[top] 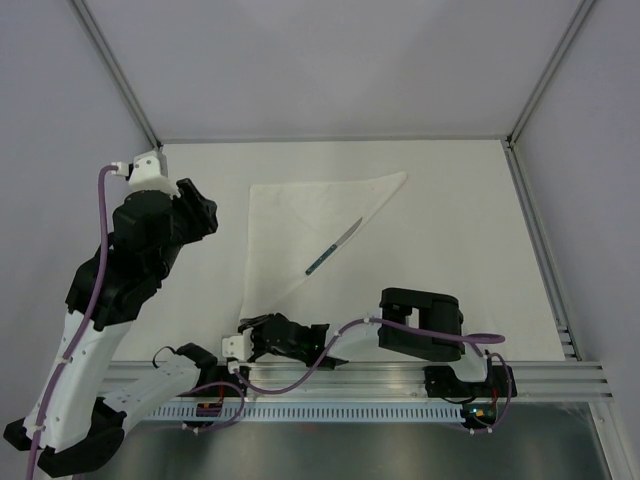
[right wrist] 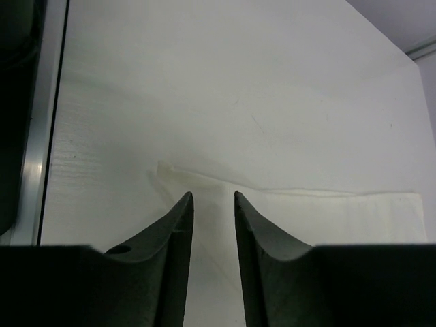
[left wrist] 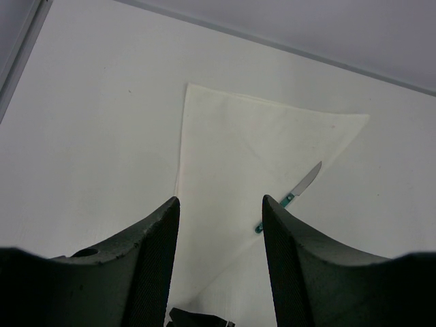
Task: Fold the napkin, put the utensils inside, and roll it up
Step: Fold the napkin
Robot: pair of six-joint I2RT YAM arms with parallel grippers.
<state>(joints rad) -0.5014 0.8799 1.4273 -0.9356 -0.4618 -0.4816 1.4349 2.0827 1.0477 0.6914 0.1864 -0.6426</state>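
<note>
Here the right tool (right wrist: 212, 196), jaws narrowly parted and gripping nothing, sits low at the near corner of the napkin (top: 300, 225), a folded triangle flat on the tabletop (top: 460, 250). The left tool (left wrist: 220, 199) hovers partly open, empty. The knife (top: 335, 247) lies along the long edge: probably best nudged inward before rolling tightly from one corner.

White napkin (top: 296, 226); knife (top: 335, 246) teal handle, silver blade
</note>
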